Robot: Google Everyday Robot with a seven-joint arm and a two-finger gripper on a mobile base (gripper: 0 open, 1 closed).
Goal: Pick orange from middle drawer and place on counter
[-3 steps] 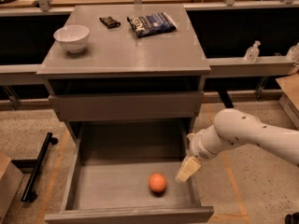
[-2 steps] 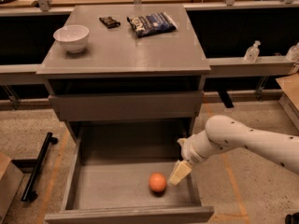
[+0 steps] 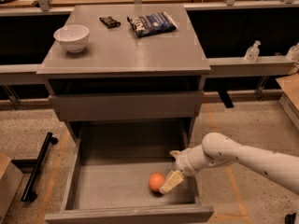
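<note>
Orange on the floor of the open middle drawer, toward its right front, gripper inside the drawer just right of the orange (contact unclear), its jaws open, arm running out of view rightward.

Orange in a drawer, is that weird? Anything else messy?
Yes: the orange lies loose and alone in the open middle drawer, an odd spot for fruit. The gripper hangs right beside it. Nothing is spilled or tipped.
</note>
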